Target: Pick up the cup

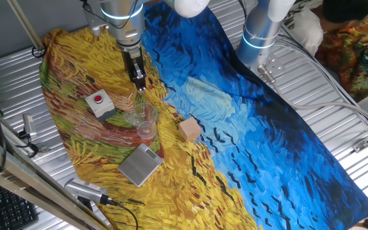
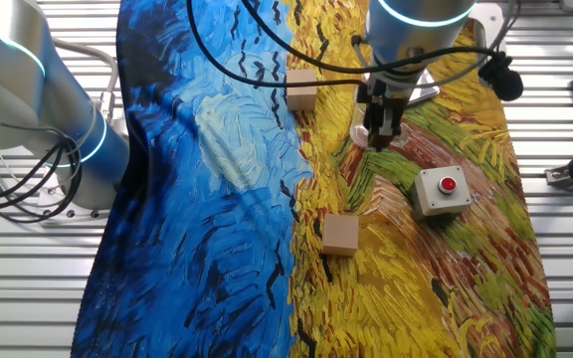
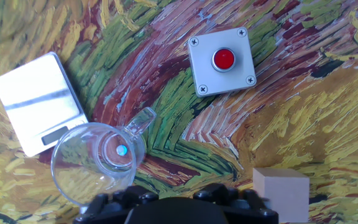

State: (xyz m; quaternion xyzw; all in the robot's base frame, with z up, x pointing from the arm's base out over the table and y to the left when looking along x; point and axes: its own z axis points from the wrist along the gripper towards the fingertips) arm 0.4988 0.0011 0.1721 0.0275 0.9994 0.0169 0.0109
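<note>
Cup (image 3: pixel 98 163): clear, see-through, with a round rim; stands upright, mouth up, on the yellow and green part of the painted cloth (image 1: pixel 248 160).
Cup handle (image 3: pixel 139 123): sticks out from the rim, up and to the right in the hand view, toward the grey box with a red button (image 3: pixel 222 61).
Cup long axis: straight up and down; bottom seen through the open mouth in the hand view.
Cup place: between the silver scale (image 3: pixel 39 101) and the grey box in the hand view; rim just beside the scale's corner. In one fixed view (image 1: pixel 144 124), right of the grey box (image 1: pixel 100 105), left of the tan wooden block (image 1: pixel 190 128), and farther back than the scale (image 1: pixel 140 164).
Gripper (image 1: pixel 139 84): hangs higher than the cup and to one side of it, pointing down; not touching it.
Fingers: dark tips at the bottom edge of the hand view, cut off; spread apart. Holding nothing.
Tan wooden block (image 3: pixel 281 187): at the right of the cup in the hand view, well apart.
Second block (image 2: pixel 301 88): only in the other fixed view, farther back on the cloth.
</note>
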